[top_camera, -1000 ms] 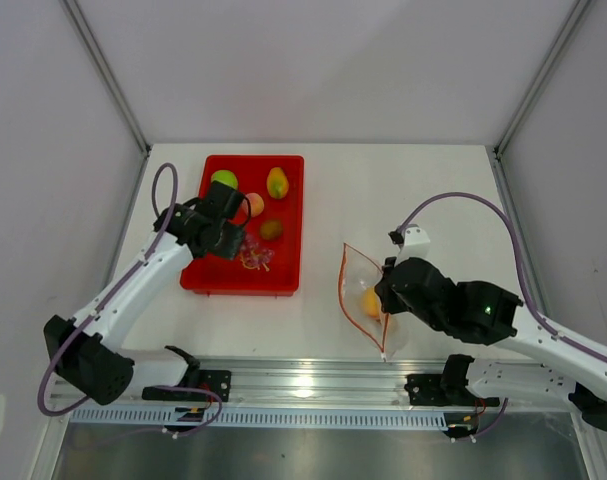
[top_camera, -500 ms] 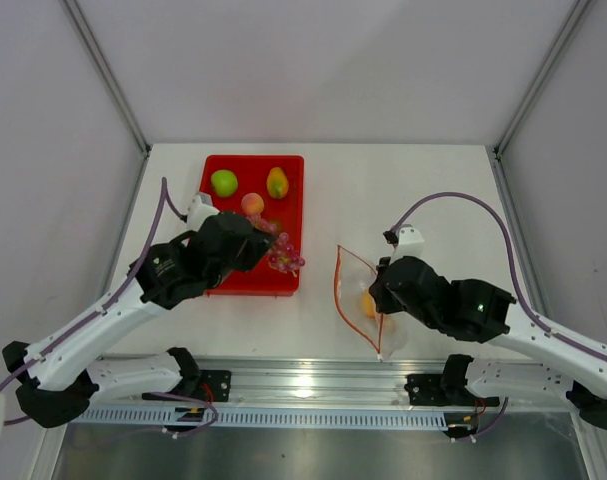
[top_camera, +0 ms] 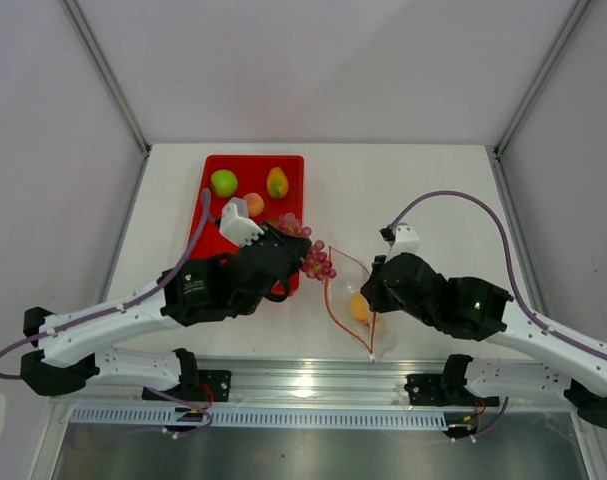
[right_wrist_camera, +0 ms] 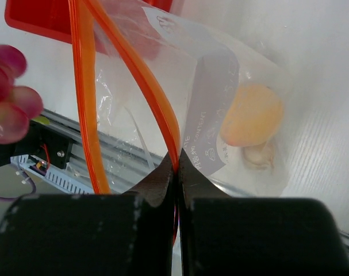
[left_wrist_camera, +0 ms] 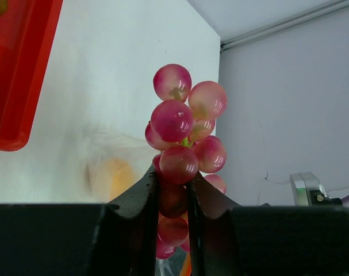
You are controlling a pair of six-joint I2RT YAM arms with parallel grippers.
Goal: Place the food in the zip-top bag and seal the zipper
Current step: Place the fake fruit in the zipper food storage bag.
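Lifted off the red plastic tray (top_camera: 248, 170), the pink-red grape bunch (left_wrist_camera: 180, 123), likely light and floppy, is carried just beside the mouth of the clear crinkly zip-top bag (top_camera: 348, 280), clamped mid-cluster by the left gripper (left_wrist_camera: 173, 181), while the orange-red zipper (right_wrist_camera: 83, 86) is pinched by the right gripper (right_wrist_camera: 175, 167).

Grape bunch (left_wrist_camera: 183, 144): glossy pink-red, paling to yellow-green at the stems. Orange-red zipper (right_wrist_camera: 87, 86) on clear zip-top bag (right_wrist_camera: 217, 63); orange (right_wrist_camera: 252, 115) yellow-orange. Red tray (top_camera: 248, 170), green apple (top_camera: 223, 183), white bench (top_camera: 403, 180).
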